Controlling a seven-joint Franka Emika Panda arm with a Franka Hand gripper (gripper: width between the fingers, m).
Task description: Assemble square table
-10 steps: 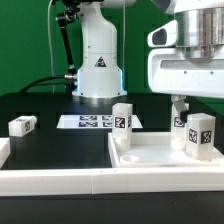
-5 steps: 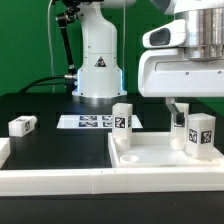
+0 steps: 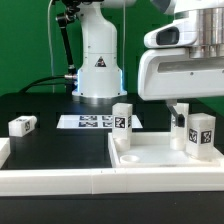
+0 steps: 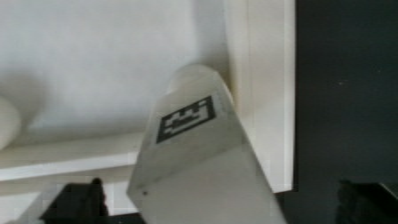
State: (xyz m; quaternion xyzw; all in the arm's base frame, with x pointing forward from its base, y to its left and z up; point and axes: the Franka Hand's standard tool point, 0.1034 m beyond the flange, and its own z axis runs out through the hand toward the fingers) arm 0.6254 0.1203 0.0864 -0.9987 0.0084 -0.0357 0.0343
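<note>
The white square tabletop [image 3: 150, 158] lies rim-up at the exterior view's lower right. One white tagged leg [image 3: 122, 117] stands upright at its far left corner. Another leg [image 3: 200, 133] stands at the right, with a third tagged leg [image 3: 180, 124] partly hidden behind it. A loose leg [image 3: 22, 125] lies on the black table at the left. My gripper [image 3: 184, 110] hangs just above the right-hand legs. In the wrist view a tagged leg [image 4: 192, 130] stands between my dark fingertips [image 4: 80, 200]. There is a gap on each side, so the gripper [image 4: 222, 205] is open around the leg.
The marker board [image 3: 92, 122] lies flat in front of the robot base [image 3: 97, 60]. A long white L-shaped border wall [image 3: 60, 180] runs along the front edge and the left side.
The gripper body has turned in place. The legs and the tabletop have not moved.
</note>
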